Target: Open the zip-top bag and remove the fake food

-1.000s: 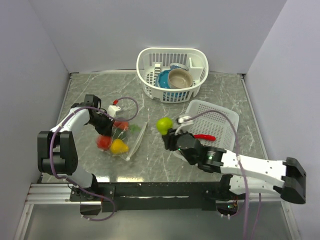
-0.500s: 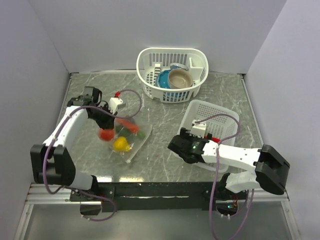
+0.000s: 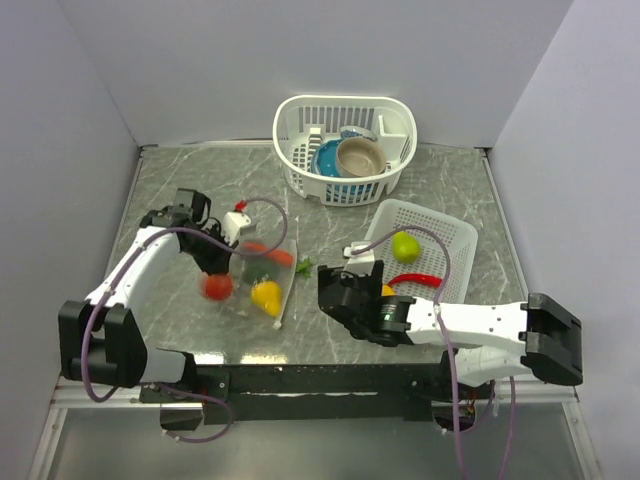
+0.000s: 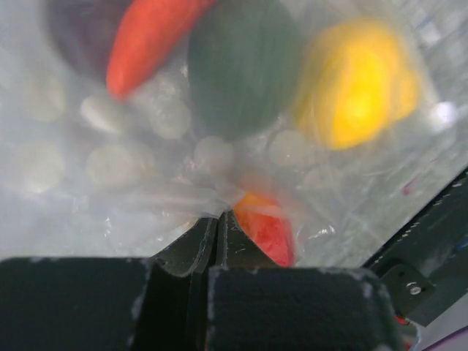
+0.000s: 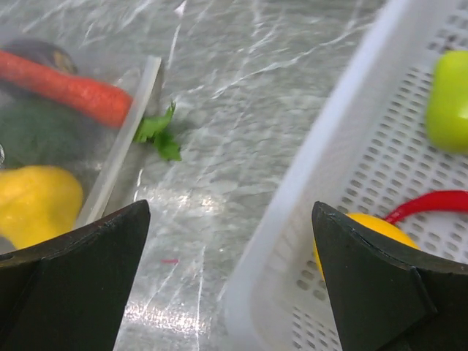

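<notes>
The zip-top bag (image 3: 258,278), clear with white dots, lies left of centre with its mouth to the right. My left gripper (image 3: 215,258) is shut on the bag's plastic (image 4: 186,201) at its left end. Fake food shows through it: a carrot (image 4: 146,36), a dark green piece (image 4: 241,66), a yellow piece (image 4: 358,80) and a red piece (image 4: 267,230). The carrot's green leaf (image 5: 157,135) pokes out of the mouth. My right gripper (image 3: 338,285) stands open and empty between the bag and the flat basket (image 5: 351,131). In that basket lie a lime green fruit (image 3: 405,245), a red chili (image 3: 408,279) and a yellow-orange piece (image 5: 365,227).
A round white lattice basket (image 3: 300,115) at the back holds a blue bowl (image 3: 326,158) and a tan bowl (image 3: 360,157). Grey walls close in the table on the left, the right and the back.
My right gripper has let the lime green fruit go into the flat basket, opened wide and come back toward the bag. My left gripper has shifted the bag a little to the right.
</notes>
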Motion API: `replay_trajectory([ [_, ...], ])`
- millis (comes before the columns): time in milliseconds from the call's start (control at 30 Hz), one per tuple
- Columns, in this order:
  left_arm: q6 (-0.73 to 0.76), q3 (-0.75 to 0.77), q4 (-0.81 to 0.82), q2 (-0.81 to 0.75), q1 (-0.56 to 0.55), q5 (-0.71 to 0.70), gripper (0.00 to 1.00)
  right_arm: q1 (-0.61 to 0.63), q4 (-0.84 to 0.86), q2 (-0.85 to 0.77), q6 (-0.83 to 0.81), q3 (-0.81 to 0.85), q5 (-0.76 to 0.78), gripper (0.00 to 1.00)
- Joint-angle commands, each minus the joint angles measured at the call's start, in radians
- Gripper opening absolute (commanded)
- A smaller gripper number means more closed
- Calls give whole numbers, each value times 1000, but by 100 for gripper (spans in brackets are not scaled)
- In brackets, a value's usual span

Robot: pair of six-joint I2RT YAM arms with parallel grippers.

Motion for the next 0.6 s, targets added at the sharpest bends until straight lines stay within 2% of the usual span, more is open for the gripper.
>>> replay_trajectory([
  [0, 15, -71, 103, 28, 0, -121, 1, 8, 258, 69, -199, -37, -119, 100],
  [100, 43, -115, 149, 44, 0, -158, 1, 1, 395, 126, -307, -54, -167, 100],
  [267, 86, -172, 212, 68, 0, -246, 1, -97, 545, 255, -404, 1, -280, 100],
  [400, 104, -192, 241, 82, 1, -270, 1, -151, 596, 336, -469, 74, -409, 100],
  [500, 118, -206, 253, 97, 1, -289, 1, -138, 533, 385, -512, 170, -371, 98],
  [567, 129, -218, 261, 101, 1, -296, 1, -130, 545, 329, -504, 142, -368, 99],
])
